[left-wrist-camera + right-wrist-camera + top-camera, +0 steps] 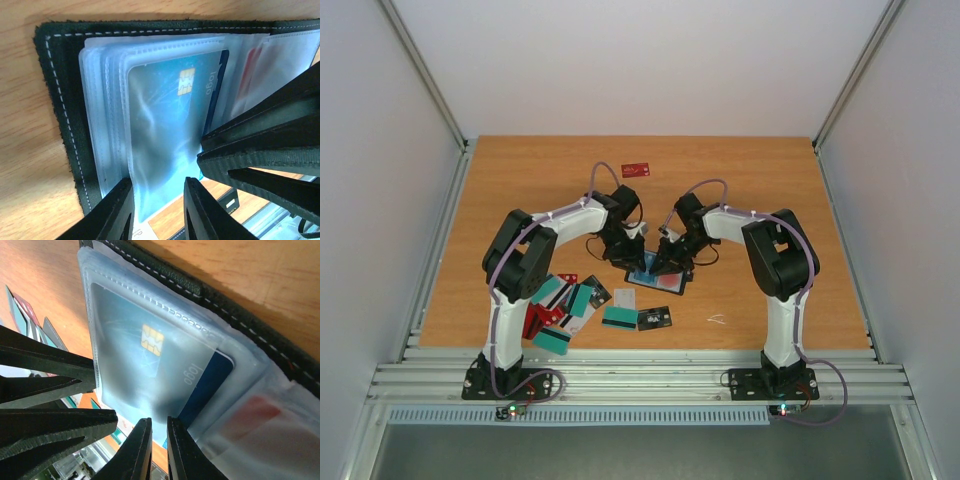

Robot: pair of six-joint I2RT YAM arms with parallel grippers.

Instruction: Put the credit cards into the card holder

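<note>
Trouble could come if the blue card (pixel 160 130) slips back out of its clear pocket (pixel 107 125), since one end sticks out. The card holder (pixel 55 100) lies open on the table (pixel 520 180), and a hard push may shove it. The left gripper (pixel 159 182) is partly open and holds nothing. The right gripper (pixel 156 421) is almost closed at the card's edge; I cannot tell if it pinches.

We find the table (pixel 520 180) evenly and brightly lit from above, shadows under the arms (pixel 520 260) short and soft. Up close, our wrist views blur the dark fingers (pixel 117 215) at the lens, and milky glare on the holder (pixel 67 115) sleeves veils the card (pixel 165 125).
</note>
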